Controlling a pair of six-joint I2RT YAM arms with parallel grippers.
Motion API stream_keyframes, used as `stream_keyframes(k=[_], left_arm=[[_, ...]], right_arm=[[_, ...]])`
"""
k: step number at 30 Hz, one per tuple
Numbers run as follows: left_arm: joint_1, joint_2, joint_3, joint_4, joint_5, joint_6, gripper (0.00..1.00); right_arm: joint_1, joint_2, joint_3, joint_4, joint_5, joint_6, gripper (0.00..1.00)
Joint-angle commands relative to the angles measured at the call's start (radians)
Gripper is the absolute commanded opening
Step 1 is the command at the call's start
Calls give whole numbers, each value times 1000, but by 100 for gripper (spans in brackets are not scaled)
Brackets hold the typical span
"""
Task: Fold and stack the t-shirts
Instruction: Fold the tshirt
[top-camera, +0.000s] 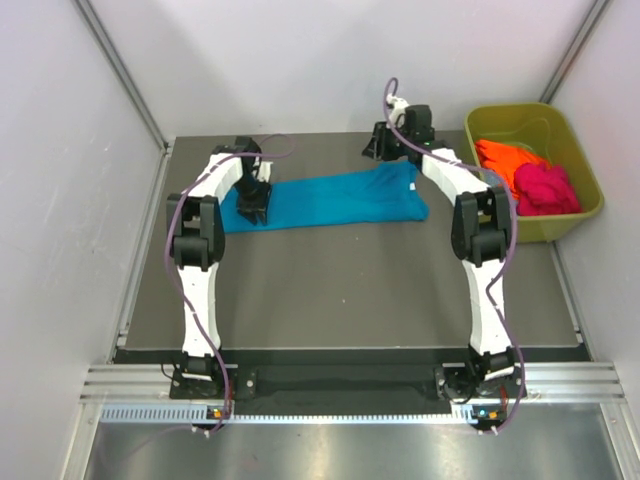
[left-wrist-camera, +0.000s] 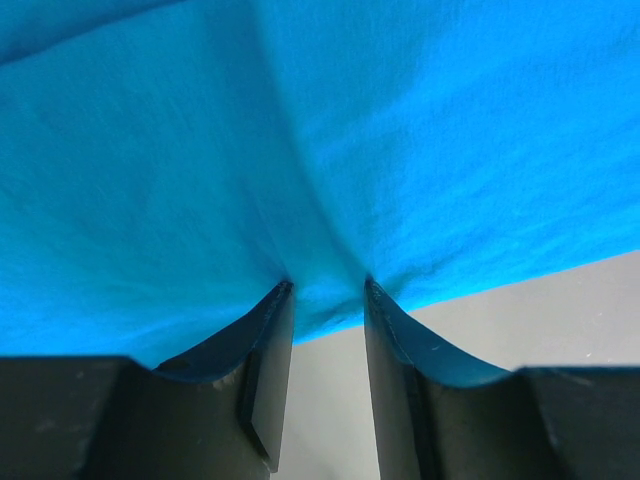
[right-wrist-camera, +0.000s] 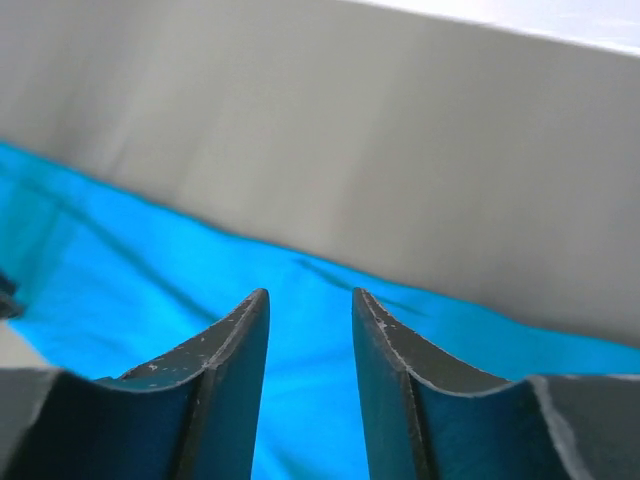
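A teal-blue t-shirt (top-camera: 340, 198) lies folded into a long strip across the back of the table. My left gripper (top-camera: 256, 208) is down on its left end. In the left wrist view the cloth (left-wrist-camera: 400, 150) fills the frame, and that gripper (left-wrist-camera: 328, 290) has its tips on the shirt's near edge, jaws apart with bare table showing between them. My right gripper (top-camera: 380, 147) hovers by the strip's far right end. In the right wrist view it (right-wrist-camera: 310, 295) is open over the blue cloth (right-wrist-camera: 150, 290), holding nothing. An orange t-shirt (top-camera: 505, 158) and a pink t-shirt (top-camera: 545, 188) lie bunched in the tub.
An olive-green plastic tub (top-camera: 500, 112) stands at the table's back right corner. White walls close in the left, back and right sides. The dark grey tabletop (top-camera: 340, 290) stretches from the shirt toward the arm bases.
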Motion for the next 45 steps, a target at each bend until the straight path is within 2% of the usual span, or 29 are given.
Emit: stream_keyframes(k=[1, 11, 31, 36, 37, 39, 45], left_arm=[[-1, -91, -18, 8, 18, -12, 40], [-1, -131, -98, 5, -5, -6, 40], [-2, -113, -90, 6, -25, -9, 40], [-2, -105, -78, 5, -25, -11, 40], [-2, -103, -76, 6, -25, -11, 40], [-2, -102, -79, 8, -23, -12, 40], [-2, -102, -78, 8, -26, -12, 40]], right_arm=[[57, 23, 60, 30, -39, 9, 38], [91, 135, 115, 30, 8, 26, 34], [111, 219, 172, 10, 57, 63, 28], [123, 225, 190, -27, 131, 68, 19], [121, 224, 189, -30, 137, 66, 10], [125, 219, 184, -30, 140, 61, 2], [128, 210, 196, 1, 132, 29, 0]])
